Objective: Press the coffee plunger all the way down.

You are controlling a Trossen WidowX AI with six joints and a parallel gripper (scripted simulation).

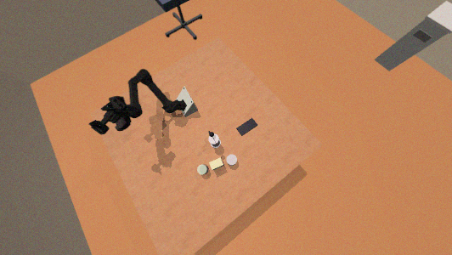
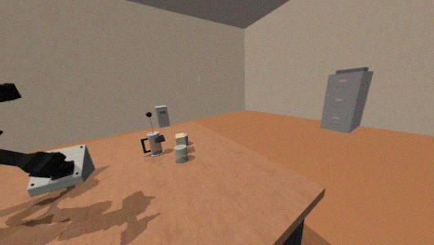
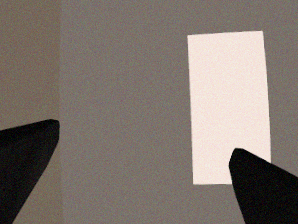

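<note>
On the counter [image 1: 178, 204] the coffee press [image 2: 155, 144] stands upright, plunger [image 2: 149, 115] raised. My tool [image 3: 143, 163] is spread wide and empty, far off, since nothing is pressed yet.

Cups [image 1: 202, 169] close beside press [image 1: 214, 139].

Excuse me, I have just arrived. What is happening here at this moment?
A black robot arm is meant to press the plunger of a coffee press, but it has not started. The plunger rod stands raised. The press stands upright on the wooden table, beside three small containers: green, yellow and white. The end effector is open, holds nothing and hangs in the air, far from the press. Its wrist camera sees only a wall and a pale rectangle.
</note>
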